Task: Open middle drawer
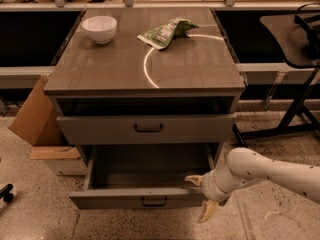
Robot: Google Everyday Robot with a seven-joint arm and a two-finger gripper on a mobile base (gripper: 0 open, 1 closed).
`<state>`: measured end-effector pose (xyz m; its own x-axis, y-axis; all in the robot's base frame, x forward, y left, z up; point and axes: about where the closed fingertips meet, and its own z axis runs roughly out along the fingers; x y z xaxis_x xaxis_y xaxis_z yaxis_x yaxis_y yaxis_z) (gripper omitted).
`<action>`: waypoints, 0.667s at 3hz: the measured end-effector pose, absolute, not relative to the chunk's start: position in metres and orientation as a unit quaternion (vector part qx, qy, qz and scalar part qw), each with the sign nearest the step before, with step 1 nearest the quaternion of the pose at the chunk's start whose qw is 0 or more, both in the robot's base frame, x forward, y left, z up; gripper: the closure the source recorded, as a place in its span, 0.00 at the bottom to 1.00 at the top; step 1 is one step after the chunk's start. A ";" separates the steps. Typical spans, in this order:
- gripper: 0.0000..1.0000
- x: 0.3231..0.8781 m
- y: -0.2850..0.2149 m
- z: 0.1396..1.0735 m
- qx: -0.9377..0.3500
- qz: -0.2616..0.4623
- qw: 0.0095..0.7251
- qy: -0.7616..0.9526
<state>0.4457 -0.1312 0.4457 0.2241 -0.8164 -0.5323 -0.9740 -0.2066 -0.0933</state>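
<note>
The middle drawer (pixel 125 198) is pulled out, its low grey-brown front carrying a small dark handle (pixel 154 201); its inside looks empty. My gripper (pixel 201 196) is at the right end of that front panel. It is open: one fingertip (pixel 192 180) is over the drawer's inside and the other (pixel 207 212) hangs in front of the panel. It holds nothing. The white arm (pixel 265 171) comes in from the right. The taller drawer (pixel 100 129) above is closed.
On the cabinet top (pixel 190 64) are a white bowl (pixel 99 28) and a green snack bag (pixel 165 32). A cardboard box (pixel 35 114) leans at the cabinet's left. A black stand (pixel 295 104) is on the right. The floor is speckled.
</note>
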 end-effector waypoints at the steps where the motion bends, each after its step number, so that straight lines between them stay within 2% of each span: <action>1: 0.42 0.431 -0.127 0.441 -0.748 0.207 0.195 0.600; 2: 0.65 0.421 -0.124 0.439 -0.746 0.216 0.187 0.601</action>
